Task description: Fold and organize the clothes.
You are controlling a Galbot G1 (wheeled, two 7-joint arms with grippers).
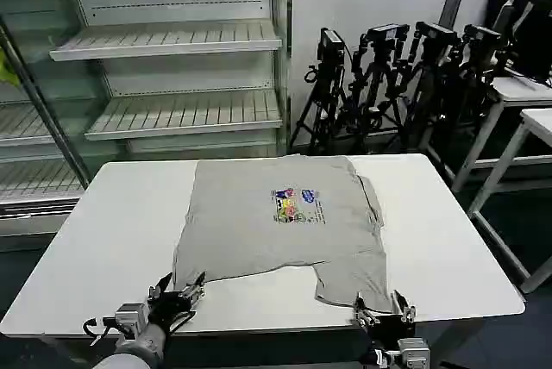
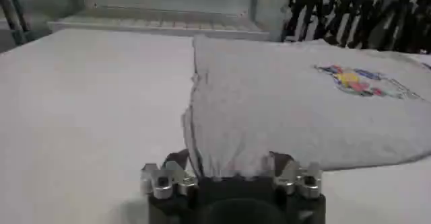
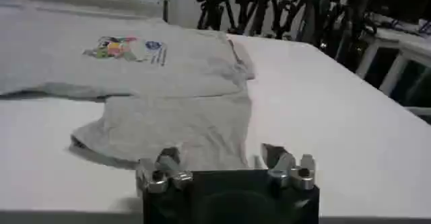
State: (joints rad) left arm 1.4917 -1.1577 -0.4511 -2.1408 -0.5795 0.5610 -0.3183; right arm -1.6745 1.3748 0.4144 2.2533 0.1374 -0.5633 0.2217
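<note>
With the T-shirt [image 1: 280, 227] lying flat mid-table [image 1: 112, 231], both the left gripper [image 1: 177, 291] and right gripper [image 1: 385, 309] sit jaws apart at its near edge, so I'd pinch both corners evenly before lifting.

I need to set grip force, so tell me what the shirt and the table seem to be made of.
The shirt looks like soft matte grey knit, probably cotton: it lies limp with gentle folds and a printed chest design. The table has a smooth, white, faintly glossy top, likely laminate or plastic; I cannot tell which. Both end effectors, left and right, sit open at the near edge.
</note>
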